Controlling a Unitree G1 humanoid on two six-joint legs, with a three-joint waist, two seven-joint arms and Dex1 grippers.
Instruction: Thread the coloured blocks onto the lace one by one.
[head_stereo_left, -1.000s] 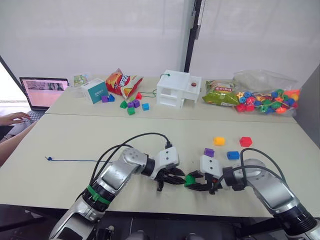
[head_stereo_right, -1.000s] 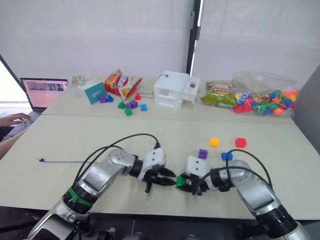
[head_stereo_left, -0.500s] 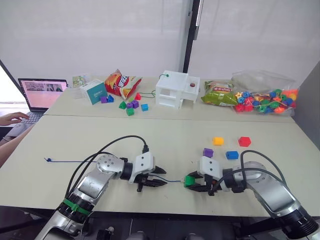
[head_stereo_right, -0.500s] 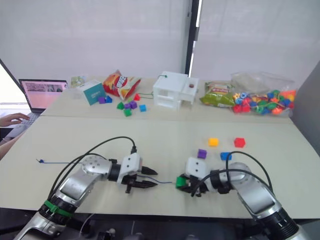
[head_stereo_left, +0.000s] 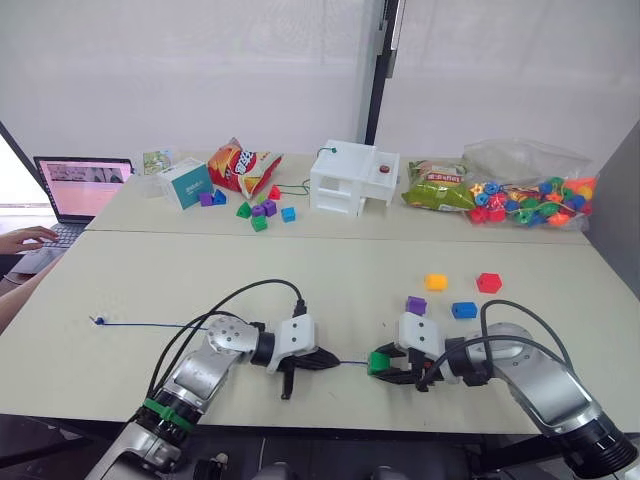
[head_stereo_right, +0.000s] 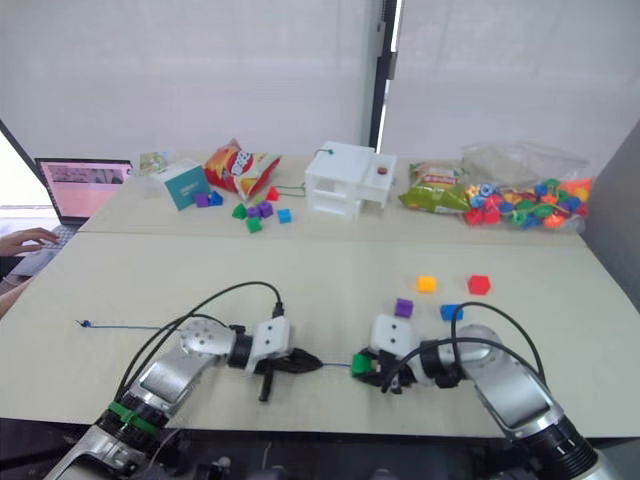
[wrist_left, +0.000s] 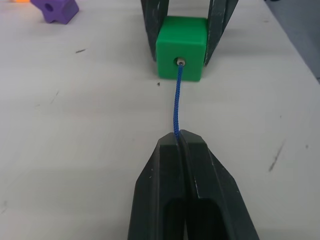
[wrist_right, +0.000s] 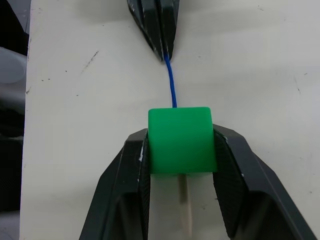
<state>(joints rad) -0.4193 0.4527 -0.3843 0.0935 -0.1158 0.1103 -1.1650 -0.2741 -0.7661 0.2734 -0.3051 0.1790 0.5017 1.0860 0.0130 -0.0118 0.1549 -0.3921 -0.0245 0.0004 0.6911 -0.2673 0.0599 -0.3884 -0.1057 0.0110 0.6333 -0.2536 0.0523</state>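
Note:
My right gripper (head_stereo_left: 381, 363) is shut on the green block (wrist_right: 181, 140) and holds it just above the table near the front edge. The dark-blue lace (wrist_left: 177, 102) enters the block's hole, and its pale tip (wrist_right: 185, 210) pokes out on the far side between the right fingers (wrist_right: 131, 175). My left gripper (wrist_left: 179, 137) is shut on the lace a short way from the block. The rest of the lace trails left across the table to its knotted end (head_stereo_left: 97, 321). The purple (head_stereo_left: 416, 305), blue (head_stereo_left: 464, 310), yellow (head_stereo_left: 437, 282) and red (head_stereo_left: 490, 283) blocks lie loose behind the right arm.
On the back table stand a white box (head_stereo_left: 352, 180), a chip bag (head_stereo_left: 245, 165), a teal box (head_stereo_left: 190, 183), small coloured pieces (head_stereo_left: 262, 212), a green snack bag (head_stereo_left: 440, 188) and a bag of beads (head_stereo_left: 530, 200). A laptop (head_stereo_left: 82, 185) and a person's hand (head_stereo_left: 25, 238) are at far left.
My left gripper drew back to the left from the green block, then came partway back and closed on the lace. The right gripper kept the green block still.

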